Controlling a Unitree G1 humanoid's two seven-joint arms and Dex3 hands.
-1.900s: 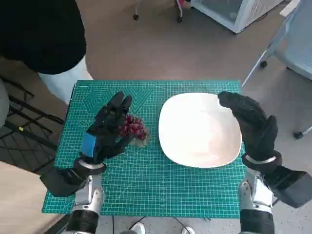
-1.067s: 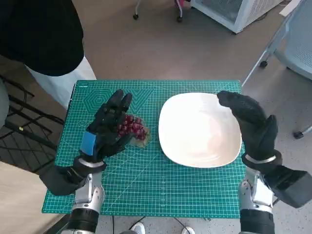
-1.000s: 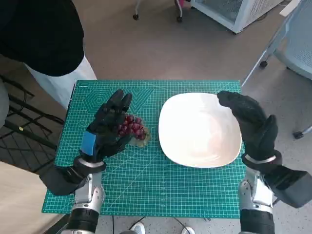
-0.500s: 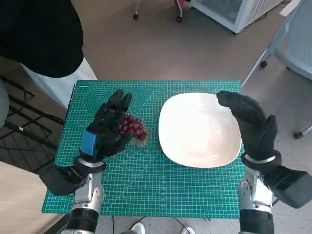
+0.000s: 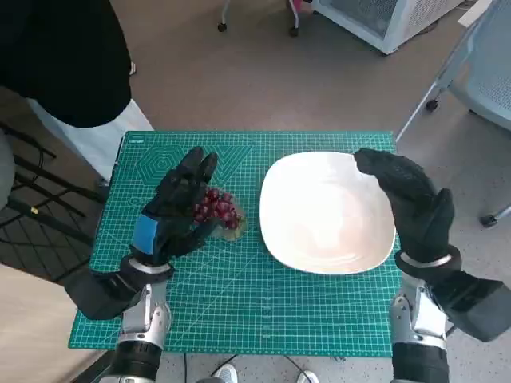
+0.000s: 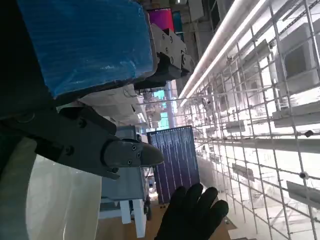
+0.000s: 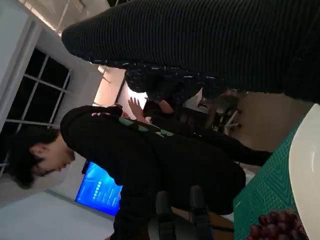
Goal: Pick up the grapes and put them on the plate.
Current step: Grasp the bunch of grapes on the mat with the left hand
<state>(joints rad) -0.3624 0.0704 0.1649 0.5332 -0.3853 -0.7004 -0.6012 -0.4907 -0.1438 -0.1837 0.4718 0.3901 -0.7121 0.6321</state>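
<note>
The grapes, a dark red cluster, lie on the green cutting mat just left of the white plate, their long axis running roughly from the mat's far left toward the plate's near edge; the left side of the cluster is hidden under the left hand. That hand hovers over the grapes with its fingers extended toward the far edge of the mat, and it does not grip them. The right hand hovers at the plate's right rim, fingers loosely curved and apart, holding nothing.
</note>
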